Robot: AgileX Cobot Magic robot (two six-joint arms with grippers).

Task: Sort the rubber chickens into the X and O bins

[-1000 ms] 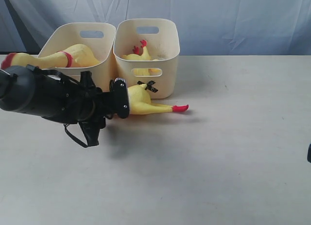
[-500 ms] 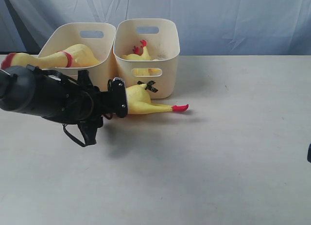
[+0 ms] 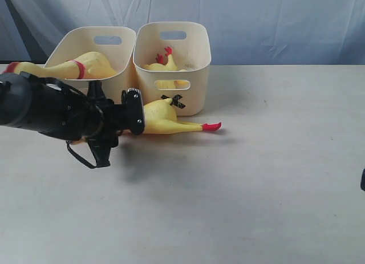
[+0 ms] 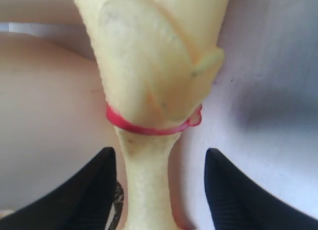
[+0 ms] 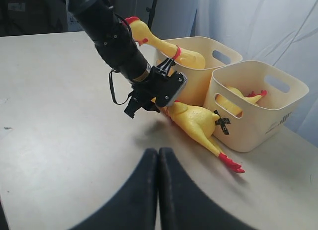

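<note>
Exterior view: the left arm reaches in low from the left, and the left gripper sits at the neck end of a chicken lying on its side on the table. The chicken's red feet point right, and its body lies just in front of the right bin. A black mark on that bin's front wall looks like an X and is partly covered by the chicken. A second chicken lies inside this bin. The left bin touches the right one. A third chicken rests across the left bin's rim, its head sticking out to the left. No mark on the left bin shows.

Left wrist view: the left gripper is spread open around the chicken. One black finger stands on each side of the thin neck, just below the red band, with a clear gap on one side.

Right wrist view: the right gripper hangs above the table, well apart from the chicken. Its fingers are pressed together with nothing between them. Both bins, the right bin and the left bin, stand beyond the chicken.
</note>
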